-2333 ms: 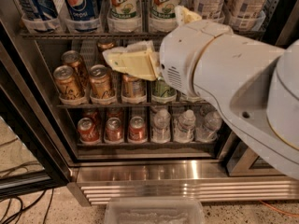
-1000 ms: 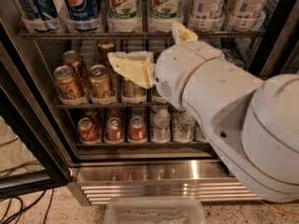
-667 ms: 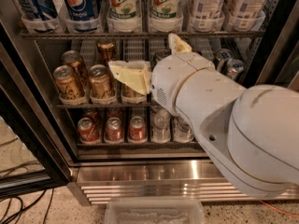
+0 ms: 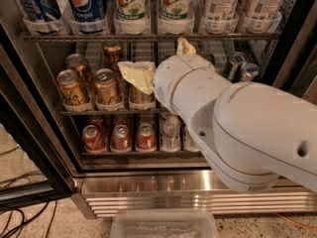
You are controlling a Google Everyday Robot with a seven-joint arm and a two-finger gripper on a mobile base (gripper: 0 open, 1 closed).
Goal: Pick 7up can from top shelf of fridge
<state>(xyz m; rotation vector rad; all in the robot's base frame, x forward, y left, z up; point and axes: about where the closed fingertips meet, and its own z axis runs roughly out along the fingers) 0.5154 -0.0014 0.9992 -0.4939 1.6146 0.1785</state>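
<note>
Two white 7up cans (image 4: pixel 131 4) (image 4: pixel 174 4) stand side by side in clear trays on the top shelf (image 4: pixel 148 36), a silver wire rack of the fridge (image 4: pixel 198 195). My gripper (image 4: pixel 159 62) is below that shelf, in front of the middle rack. One cream finger (image 4: pixel 136 76) points left over the gold cans and the other (image 4: pixel 185 46) points up toward the shelf edge under the right 7up can. The fingers stand apart and hold nothing. My white arm (image 4: pixel 247 128) hides the right half of the lower racks.
Blue Pepsi cans (image 4: pixel 84 4) stand left of the 7up cans, white-labelled cans (image 4: pixel 218 4) right. Gold cans (image 4: pixel 72 86) stand on the left of the middle rack, silver cans on its right, reddish cans (image 4: pixel 116 138) and clear bottles on the lower one. A black door frame (image 4: pixel 29 133) runs down the left. A clear bin (image 4: pixel 163 224) lies on the floor.
The gripper has dropped a little below the top shelf and shifted slightly left. The arm's bulk has swung closer and covers more of the right side.
</note>
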